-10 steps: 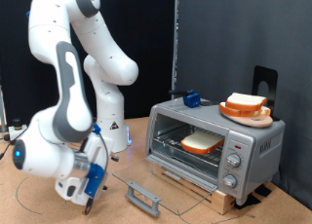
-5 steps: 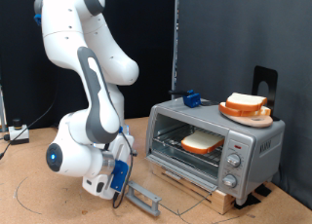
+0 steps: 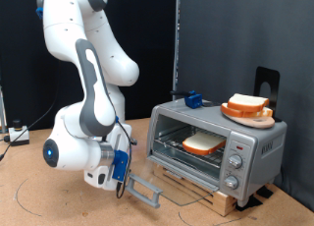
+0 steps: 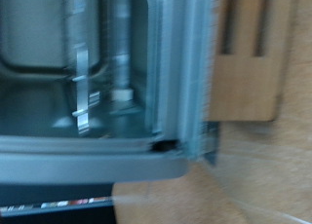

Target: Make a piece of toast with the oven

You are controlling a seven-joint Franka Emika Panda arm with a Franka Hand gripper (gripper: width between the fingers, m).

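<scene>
Toast: squarish pale slice of bread with tan crust (image 3: 203, 142) lies flat on the wire rack inside the boxy silver countertop toaster oven (image 3: 218, 147), door down.
Other slices: two alike slices sit stacked on the round pinkish-beige plate (image 3: 245, 113) on the oven roof.
Door: glass door with light grey bar handle (image 3: 145, 192) hangs open, handle low at the exterior view's bottom, long axis running across the oven front.
Gripper: two-finger gripper (image 3: 120, 183) sits low, just beside the handle, on its left in the exterior view; toast lies up and to the right of it.
Finger state: cannot tell; wrist view is blurred and shows only door frame and glass.
Change: over the last second the arm swung in from the exterior view's left toward the handle; toast and plate unmoved.
</scene>
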